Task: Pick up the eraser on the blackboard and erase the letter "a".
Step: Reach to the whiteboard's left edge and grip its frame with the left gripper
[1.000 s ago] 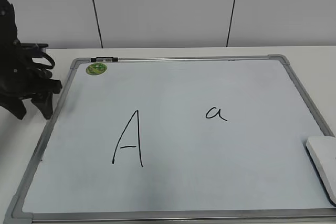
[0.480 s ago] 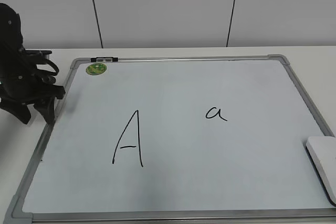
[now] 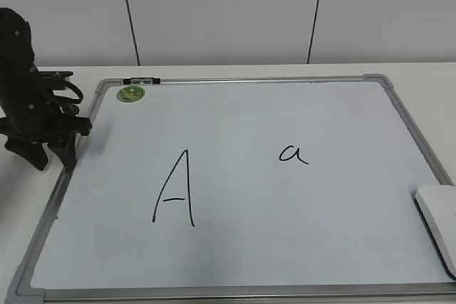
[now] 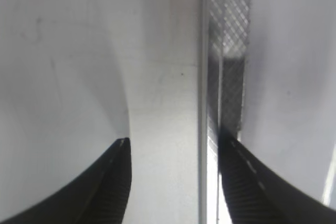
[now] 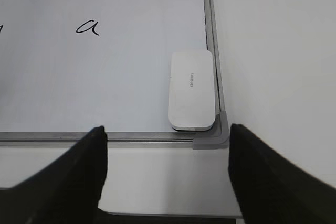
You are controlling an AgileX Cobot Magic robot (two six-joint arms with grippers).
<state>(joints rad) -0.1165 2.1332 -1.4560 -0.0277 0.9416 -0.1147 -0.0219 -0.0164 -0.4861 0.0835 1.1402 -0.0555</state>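
Note:
The blackboard [image 3: 249, 80] is a white board in a silver frame, flat on the table. The small letter "a" [image 3: 293, 154] is right of centre, beside a large "A" [image 3: 174, 190]. The white eraser [image 3: 438, 226] lies in the board's near right corner, partly cut off. In the right wrist view the eraser [image 5: 191, 90] lies against the grey corner piece, with the "a" [image 5: 87, 27] farther left. My right gripper [image 5: 167, 127] is open and empty, just short of the board's frame [image 5: 105, 137]. My left gripper [image 3: 52, 156] is open and empty over the board's left edge.
A small round green magnet [image 3: 131, 93] sits in the board's far left corner beside a dark clip [image 3: 141, 80] on the frame. In the left wrist view the open jaws [image 4: 175, 136] have the right finger over the frame rail [image 4: 202, 51] and the left over the table. White table surrounds the board.
My left arm has moved right, closer to the board's left edge, and stands more upright. The eraser and letters have not moved.

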